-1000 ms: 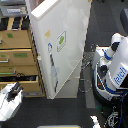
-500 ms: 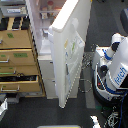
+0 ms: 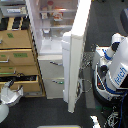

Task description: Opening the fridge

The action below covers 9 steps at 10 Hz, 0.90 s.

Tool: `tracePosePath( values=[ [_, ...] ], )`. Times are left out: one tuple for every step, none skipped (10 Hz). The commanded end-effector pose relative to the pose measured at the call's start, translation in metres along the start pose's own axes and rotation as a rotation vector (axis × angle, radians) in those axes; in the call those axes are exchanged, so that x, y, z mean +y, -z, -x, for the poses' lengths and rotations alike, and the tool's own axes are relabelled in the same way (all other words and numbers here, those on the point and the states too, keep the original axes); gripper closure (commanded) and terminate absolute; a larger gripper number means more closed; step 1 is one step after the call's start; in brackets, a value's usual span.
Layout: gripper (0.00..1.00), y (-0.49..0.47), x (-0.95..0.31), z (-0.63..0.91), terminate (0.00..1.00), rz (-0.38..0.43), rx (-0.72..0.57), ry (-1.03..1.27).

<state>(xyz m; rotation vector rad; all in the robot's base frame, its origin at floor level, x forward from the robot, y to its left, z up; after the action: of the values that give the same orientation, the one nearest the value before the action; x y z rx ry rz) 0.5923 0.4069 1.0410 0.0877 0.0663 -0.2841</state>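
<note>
The tall white fridge stands in the middle of the exterior view with its large upper door swung wide open, almost edge-on to the camera. Lit shelves with food show inside. Below them are two lower drawers with silver handles, both closed. The white and blue robot stands on the exterior view's right, close to the door's outer face. My gripper is the white part at the bottom left, by the wooden drawer cabinet. Its fingers cannot be made out.
A tan wooden drawer cabinet stands against the fridge on the exterior view's left, one lower drawer pulled out a little. A white rounded robot part sits at the bottom left. Cables trail on the dark floor near the robot.
The upper door has swung much farther open, from facing the camera to nearly edge-on, uncovering the lit shelves. The robot has stayed on the right.
</note>
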Motion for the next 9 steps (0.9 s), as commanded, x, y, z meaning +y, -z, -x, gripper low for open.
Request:
tracePosePath(
  values=[
    [0.00,-0.217,-0.524,-0.229,0.00,-0.069,-0.149,0.378],
    [0.00,-0.248,-0.571,-0.195,0.00,-0.075,-0.178,0.424],
    [0.00,-0.303,-0.647,-0.133,0.00,-0.057,-0.237,0.509],
    [0.00,-0.350,-0.719,-0.074,0.00,-0.005,-0.256,0.600],
    [0.00,-0.367,-0.746,-0.054,0.00,0.016,-0.264,0.636],
    [0.00,-0.415,-0.828,0.008,0.00,0.098,-0.272,0.764],
    [0.00,-0.426,-0.857,0.027,0.00,0.118,-0.296,0.842],
    [0.00,-0.425,-0.898,0.051,0.00,0.176,-0.331,1.007],
    [0.00,-0.447,-0.936,0.115,0.00,0.202,-0.338,1.087]
  ],
)
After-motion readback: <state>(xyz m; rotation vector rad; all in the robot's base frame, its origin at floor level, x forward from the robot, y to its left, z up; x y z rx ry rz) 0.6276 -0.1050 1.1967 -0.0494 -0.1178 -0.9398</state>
